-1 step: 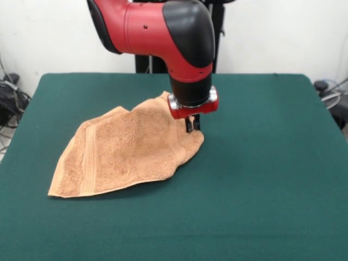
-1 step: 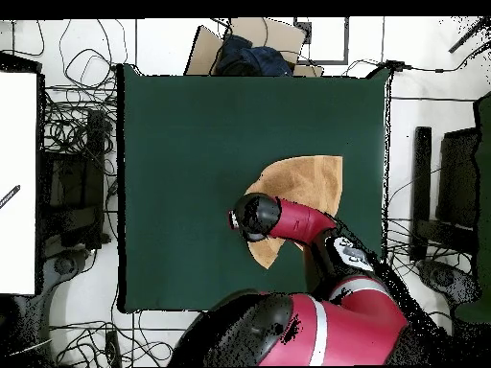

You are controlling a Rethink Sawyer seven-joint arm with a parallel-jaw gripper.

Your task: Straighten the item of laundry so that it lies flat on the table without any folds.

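Note:
The item of laundry [image 1: 128,149] is a light orange-tan towel lying crumpled on the green table [image 1: 261,179], left of centre. Its right part is bunched and raised, while its left corner lies flat. My gripper [image 1: 192,125] hangs from the red and black arm at the towel's right edge, with its dark fingers close together on the cloth there. In the overhead view the towel [image 2: 309,182] shows as a folded wedge. The arm's wrist [image 2: 257,216] covers part of the towel's middle and left side and hides the gripper.
Bare green table [image 2: 192,144] surrounds the towel on all sides. Cables and equipment [image 2: 72,182] lie on the floor beyond the table's edges, and a cardboard box [image 2: 254,43] stands past its far edge.

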